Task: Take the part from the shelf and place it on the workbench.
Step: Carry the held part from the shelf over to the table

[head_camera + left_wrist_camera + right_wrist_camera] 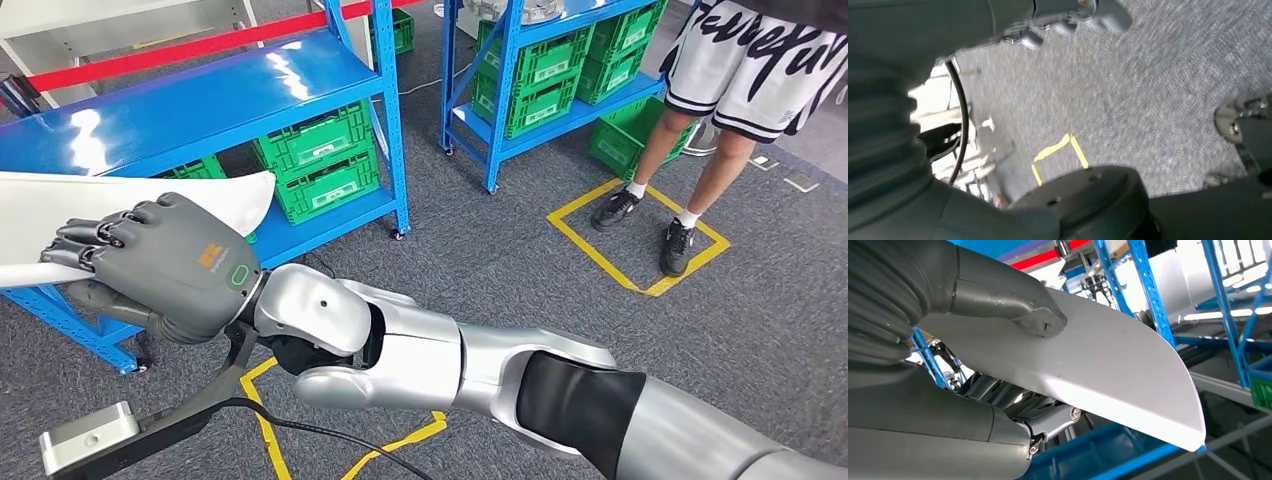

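Observation:
The part (235, 200) is a long, white, curved panel with a rounded tip, held in the air in front of the blue shelf. My right hand (165, 265) reaches across from the lower right and grips it, fingers (95, 235) curled over its upper face. Seen from the right wrist, the thumb (1018, 302) presses on one face of the part (1118, 370) and darker fingers (1038, 412) lie against the other. In the left wrist view, my left hand (1068, 17) is blurred above grey carpet, and its grasp is unclear.
Green crates (320, 165) fill the lower levels of the blue shelf. A second blue rack (545, 70) with green crates stands behind. A person (700, 130) stands in a yellow taped square (640, 235) on the right. More yellow tape (265, 430) marks the carpet below my arm.

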`<action>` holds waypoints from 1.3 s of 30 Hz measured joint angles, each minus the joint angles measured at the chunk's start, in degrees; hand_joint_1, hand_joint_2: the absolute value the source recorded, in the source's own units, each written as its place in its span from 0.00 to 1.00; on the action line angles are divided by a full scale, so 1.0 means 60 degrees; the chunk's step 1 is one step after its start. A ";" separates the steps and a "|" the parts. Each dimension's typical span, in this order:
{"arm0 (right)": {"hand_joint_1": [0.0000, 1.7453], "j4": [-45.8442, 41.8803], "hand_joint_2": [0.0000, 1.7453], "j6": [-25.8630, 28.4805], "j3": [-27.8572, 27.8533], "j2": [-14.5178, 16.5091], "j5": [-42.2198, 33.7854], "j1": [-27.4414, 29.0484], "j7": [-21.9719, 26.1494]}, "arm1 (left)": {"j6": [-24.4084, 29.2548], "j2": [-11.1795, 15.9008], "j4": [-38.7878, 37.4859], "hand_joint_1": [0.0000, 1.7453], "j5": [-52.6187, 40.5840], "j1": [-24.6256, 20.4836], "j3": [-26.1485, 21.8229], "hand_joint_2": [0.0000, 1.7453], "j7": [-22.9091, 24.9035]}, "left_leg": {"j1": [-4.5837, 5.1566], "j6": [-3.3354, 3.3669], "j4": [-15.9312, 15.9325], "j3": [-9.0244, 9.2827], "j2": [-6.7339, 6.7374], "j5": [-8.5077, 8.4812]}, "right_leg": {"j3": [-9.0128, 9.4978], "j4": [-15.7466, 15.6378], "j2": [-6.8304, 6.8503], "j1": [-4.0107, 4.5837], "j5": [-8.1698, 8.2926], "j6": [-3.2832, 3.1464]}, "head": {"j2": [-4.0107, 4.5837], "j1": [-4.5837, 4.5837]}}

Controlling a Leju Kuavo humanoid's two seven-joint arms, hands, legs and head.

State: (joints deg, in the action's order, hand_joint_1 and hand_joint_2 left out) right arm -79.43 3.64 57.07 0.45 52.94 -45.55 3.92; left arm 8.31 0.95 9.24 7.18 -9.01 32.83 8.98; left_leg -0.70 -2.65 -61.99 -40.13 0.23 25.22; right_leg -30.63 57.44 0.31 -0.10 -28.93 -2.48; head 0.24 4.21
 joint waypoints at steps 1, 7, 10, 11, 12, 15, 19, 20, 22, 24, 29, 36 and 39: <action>1.00 0.0003 1.00 -0.0003 0.0000 -0.0003 -0.0014 -0.0004 0.0004 | 0.0000 0.0005 0.0000 0.00 -0.0022 -0.0002 -0.0001 1.00 -0.0056 | 0.0002 -0.0041 -0.0533 -0.0152 -0.0010 0.0458 | -0.0112 -0.0001 0.0000 0.0002 0.0096 -0.0030 | 0.0000 -0.0019; 1.00 0.0036 1.00 -0.0005 -0.0001 -0.0026 -0.0030 0.0035 0.0005 | -0.0001 0.0019 -0.0002 0.00 -0.0106 0.0012 -0.0001 1.00 -0.0129 | 0.0001 -0.0050 -0.0947 0.0708 -0.0012 0.0451 | -0.0755 0.0043 0.0011 0.0033 0.0616 0.0023 | 0.0000 -0.0036; 1.00 0.0038 1.00 -0.0006 -0.0009 -0.0033 -0.0033 0.0015 0.0012 | -0.0003 0.0020 -0.0002 0.00 -0.0123 0.0013 0.0000 1.00 -0.0136 | 0.0071 0.0096 0.0667 0.1762 -0.0025 0.0668 | -0.0894 0.0076 0.0022 0.0060 0.0786 0.0165 | 0.0000 -0.0030; 1.00 0.0040 1.00 -0.0009 -0.0011 -0.0036 -0.0035 0.0007 0.0014 | -0.0004 0.0012 -0.0001 0.00 -0.0126 0.0014 0.0000 1.00 -0.0138 | 0.0083 0.0136 0.0803 0.1817 -0.0028 0.0704 | -0.0929 0.0079 0.0031 0.0084 0.0799 0.0160 | 0.0000 -0.0027; 1.00 0.0044 1.00 -0.0013 -0.0011 -0.0037 -0.0042 -0.0002 0.0008 | -0.0004 0.0002 -0.0001 0.00 -0.0130 0.0020 0.0001 1.00 -0.0136 | 0.0082 0.0173 0.0829 0.1779 -0.0026 0.0694 | -0.0956 0.0079 0.0038 0.0100 0.0830 0.0089 | 0.0000 -0.0023; 1.00 0.0060 1.00 -0.0059 -0.0011 -0.0047 -0.0089 -0.0028 -0.0030 | -0.0004 -0.0011 -0.0005 0.00 -0.0133 0.0053 0.0004 1.00 -0.0136 | 0.0098 0.0262 0.0805 0.1684 -0.0015 0.0637 | -0.0994 0.0043 0.0037 0.0109 0.0939 -0.0013 | 0.0000 -0.0012; 1.00 0.0083 1.00 -0.0162 -0.0011 -0.0057 -0.0185 -0.0070 -0.0078 | -0.0004 -0.0002 -0.0006 0.00 -0.0133 0.0044 0.0005 1.00 -0.0171 | 0.0159 0.0369 0.0738 0.1524 -0.0008 0.0578 | -0.1036 -0.0026 0.0033 0.0044 0.1097 0.0280 | 0.0000 -0.0012; 1.00 0.0091 1.00 -0.0177 -0.0011 -0.0059 -0.0207 -0.0075 -0.0088 | -0.0004 -0.0002 -0.0006 0.00 -0.0133 0.0044 0.0006 1.00 -0.0177 | 0.0172 0.0393 0.0724 0.1494 -0.0008 0.0565 | -0.1053 -0.0034 0.0032 0.0029 0.1123 0.0322 | 0.0000 -0.0014; 1.00 0.0104 1.00 -0.0183 -0.0011 -0.0067 -0.0236 -0.0075 -0.0097 | -0.0004 -0.0002 -0.0006 0.00 -0.0133 0.0044 0.0007 1.00 -0.0182 | 0.0192 0.0437 0.0687 0.1436 -0.0008 0.0543 | -0.1089 -0.0040 0.0033 -0.0004 0.1170 0.0392 | 0.0000 -0.0013; 1.00 0.0108 1.00 -0.0184 -0.0009 -0.0078 -0.0250 -0.0072 -0.0102 | -0.0004 -0.0002 -0.0006 0.00 -0.0133 0.0045 0.0007 1.00 -0.0167 | 0.0205 0.0474 0.0646 0.1382 -0.0011 0.0524 | -0.1119 -0.0042 0.0036 -0.0033 0.1210 0.0452 | 0.0000 -0.0013; 1.00 0.0109 1.00 -0.0184 -0.0008 -0.0115 -0.0273 -0.0061 -0.0111 | -0.0004 -0.0025 -0.0012 0.00 -0.0155 0.0031 0.0007 1.00 -0.0153 | 0.0133 0.0651 0.0722 0.1403 0.0080 0.0353 | -0.1353 0.0432 -0.0027 -0.0033 0.0875 0.0601 | 0.0000 0.0013; 1.00 0.0149 1.00 -0.0168 -0.0010 -0.0280 -0.0291 0.0136 -0.0197 | -0.0004 -0.0049 -0.0016 0.00 -0.0223 0.0032 0.0011 1.00 -0.0163 | 0.0113 0.0626 0.0617 0.1228 0.0470 0.0334 | -0.1633 0.1858 0.0089 -0.0059 0.0131 0.0575 | 0.0000 0.0063; 1.00 0.0149 1.00 -0.0148 -0.0012 -0.0288 -0.0287 0.0127 -0.0202 | -0.0004 -0.0058 -0.0016 0.00 -0.0243 0.0015 0.0011 1.00 -0.0168 | 0.0158 0.0444 0.0554 0.1226 0.0654 0.0401 | -0.0788 0.0334 0.0419 0.0023 0.0486 0.0415 | 0.0000 0.0058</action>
State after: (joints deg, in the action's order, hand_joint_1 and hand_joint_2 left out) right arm -78.53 2.75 57.00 -1.28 51.22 -44.78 2.71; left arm 8.28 0.60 9.14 5.72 -8.93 32.89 7.97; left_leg 0.25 0.02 -58.67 -32.77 4.15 27.63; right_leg -35.36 59.45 2.82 0.04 -26.02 0.01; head 0.24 4.56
